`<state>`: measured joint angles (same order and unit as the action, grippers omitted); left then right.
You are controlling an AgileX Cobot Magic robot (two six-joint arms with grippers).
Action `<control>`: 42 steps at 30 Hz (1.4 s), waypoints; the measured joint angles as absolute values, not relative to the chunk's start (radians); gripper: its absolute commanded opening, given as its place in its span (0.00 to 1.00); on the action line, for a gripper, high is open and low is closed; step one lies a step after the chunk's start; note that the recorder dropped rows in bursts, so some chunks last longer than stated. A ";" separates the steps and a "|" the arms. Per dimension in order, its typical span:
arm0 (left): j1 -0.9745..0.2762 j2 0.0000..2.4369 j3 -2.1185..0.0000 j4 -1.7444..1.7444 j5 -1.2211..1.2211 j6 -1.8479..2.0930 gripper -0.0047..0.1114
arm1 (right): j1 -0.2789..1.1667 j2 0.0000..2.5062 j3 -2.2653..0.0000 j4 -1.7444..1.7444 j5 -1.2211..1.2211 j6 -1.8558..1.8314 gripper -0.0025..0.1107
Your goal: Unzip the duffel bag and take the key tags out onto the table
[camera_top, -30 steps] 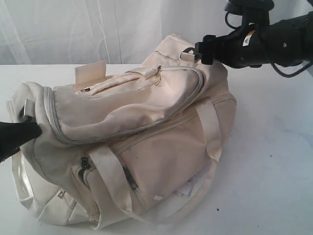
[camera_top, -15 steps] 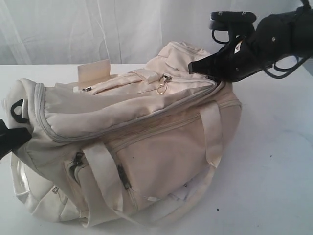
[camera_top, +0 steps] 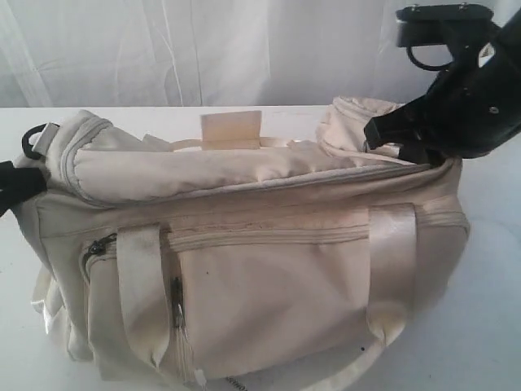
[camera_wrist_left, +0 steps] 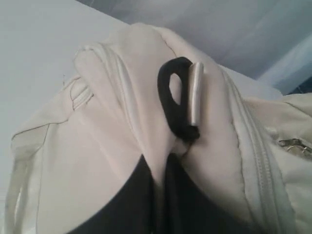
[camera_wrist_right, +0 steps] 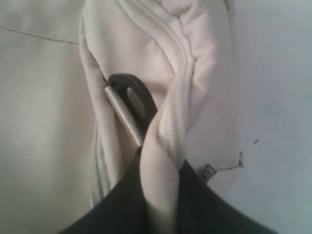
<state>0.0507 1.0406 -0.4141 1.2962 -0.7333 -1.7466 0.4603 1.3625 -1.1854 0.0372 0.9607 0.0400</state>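
The cream duffel bag (camera_top: 269, 269) stands upright on the white table (camera_top: 496, 326), its long side toward the exterior camera and its top zipper closed. My left gripper (camera_top: 11, 186) is shut on a fold of fabric at the bag's left end, just below a black D-ring (camera_wrist_left: 176, 100); in the left wrist view (camera_wrist_left: 158, 170) cloth is pinched between the dark fingers. My right gripper (camera_top: 391, 134) is shut on a twisted roll of fabric (camera_wrist_right: 163, 161) at the bag's right end, beside another black D-ring (camera_wrist_right: 134, 100). The key tags are out of view.
A cream flap (camera_top: 231, 129) sticks up from the bag's top. Carry straps (camera_top: 145, 293) run down the front around a zipped pocket (camera_top: 269, 236). A white curtain (camera_top: 203, 49) hangs behind the table.
Both grippers have swung the bag round and stood it up: it lay tilted on its side, now its long front faces the camera. The right end moved right.
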 measured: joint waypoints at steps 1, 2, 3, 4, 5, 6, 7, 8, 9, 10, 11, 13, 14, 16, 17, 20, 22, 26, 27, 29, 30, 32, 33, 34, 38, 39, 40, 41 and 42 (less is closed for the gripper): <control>0.051 1.041 -0.419 1.333 -0.738 -1.770 0.04 | 0.460 1.339 -1.168 0.045 0.970 0.040 0.02; 0.051 1.041 -0.422 1.384 -0.743 -1.797 0.04 | 0.460 1.309 -1.147 0.057 0.977 0.038 0.02; 0.051 1.038 -0.424 1.442 -0.745 -1.844 0.04 | 0.460 1.282 -1.122 0.072 0.981 0.035 0.02; 0.051 1.034 -0.425 1.505 -0.747 -1.876 0.04 | 0.460 1.261 -1.101 0.084 0.981 0.033 0.02; 0.051 1.029 -0.428 1.558 -0.749 -1.917 0.04 | 0.460 1.241 -1.073 0.093 0.981 0.033 0.02; 0.051 1.018 -0.428 1.628 -0.749 -1.957 0.04 | 0.460 1.225 -1.044 0.096 0.972 0.033 0.02; 0.051 1.010 -0.428 1.659 -0.749 -1.991 0.04 | 0.460 1.217 -1.022 0.099 0.965 0.033 0.04; 0.051 1.002 -0.428 1.682 -0.749 -2.010 0.04 | 0.460 1.211 -0.996 0.101 0.951 0.033 0.06; 0.051 0.989 -0.428 1.705 -0.749 -2.029 0.04 | 0.460 1.211 -0.974 0.101 0.940 0.033 0.08; 0.051 0.980 -0.428 1.715 -0.749 -2.036 0.04 | 0.458 1.211 -0.956 0.099 0.929 0.036 0.11; 0.051 0.969 -0.428 1.725 -0.749 -2.040 0.04 | 0.458 1.211 -0.943 0.097 0.920 0.046 0.15; 0.051 0.945 -0.428 1.741 -0.749 -2.049 0.06 | 0.458 1.211 -0.936 0.090 0.903 0.061 0.25; 0.051 0.932 -0.428 1.749 -0.743 -2.049 0.09 | 0.458 1.211 -0.934 0.085 0.903 0.065 0.33; 0.051 0.908 -0.428 1.758 -0.737 -2.047 0.20 | 0.458 1.211 -0.936 0.069 0.903 0.067 0.51; 0.051 0.894 -0.428 1.764 -0.735 -2.045 0.27 | 0.458 1.211 -0.941 0.065 0.903 0.067 0.61; 0.051 0.849 -0.426 1.761 -0.706 -2.041 0.51 | 0.458 1.204 -0.968 0.057 0.894 0.067 0.75; 0.054 0.818 -0.428 1.749 -0.679 -2.039 0.65 | 0.458 1.192 -0.986 0.055 0.868 0.065 0.75; 0.056 0.771 -0.428 1.745 -0.670 -2.039 0.72 | 0.458 1.167 -1.031 0.052 0.800 0.011 0.75; 0.056 0.761 -0.428 1.745 -0.673 -2.033 0.72 | 0.458 1.165 -1.039 0.052 0.773 0.000 0.75; 0.056 0.750 -0.428 1.721 -0.673 -2.001 0.72 | 0.458 1.163 -1.046 0.052 0.709 -0.014 0.75; 0.056 0.747 -0.428 1.690 -0.673 -1.972 0.72 | 0.458 1.171 -1.048 0.052 0.676 -0.023 0.75; 0.056 0.747 -0.441 1.629 -0.668 -1.921 0.72 | 0.458 1.196 -1.055 0.052 0.634 -0.032 0.75; 0.056 0.752 -0.455 1.601 -0.665 -1.898 0.72 | 0.458 1.216 -1.057 0.052 0.616 -0.035 0.75; 0.056 0.764 -0.475 1.581 -0.660 -1.881 0.72 | 0.458 1.240 -1.058 0.052 0.602 -0.039 0.75; 0.056 0.843 -0.571 1.548 -0.640 -1.855 0.72 | 0.458 1.341 -1.059 0.052 0.572 -0.057 0.75; 0.056 0.875 -0.600 1.546 -0.639 -1.852 0.72 | 0.458 1.365 -1.059 0.052 0.560 -0.061 0.75; 0.056 0.912 -0.628 1.543 -0.638 -1.852 0.72 | 0.458 1.387 -1.059 0.052 0.550 -0.064 0.75; 0.056 0.952 -0.654 1.541 -0.638 -1.852 0.72 | 0.458 1.403 -1.059 0.052 0.541 -0.064 0.75; 0.056 0.993 -0.679 1.541 -0.645 -1.852 0.72 | 0.458 1.423 -1.059 0.052 0.525 -0.064 0.75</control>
<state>0.0563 0.9933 -0.6793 1.5411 -0.6446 -1.8522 0.4585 1.4226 -1.0588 0.0524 0.5247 -0.0636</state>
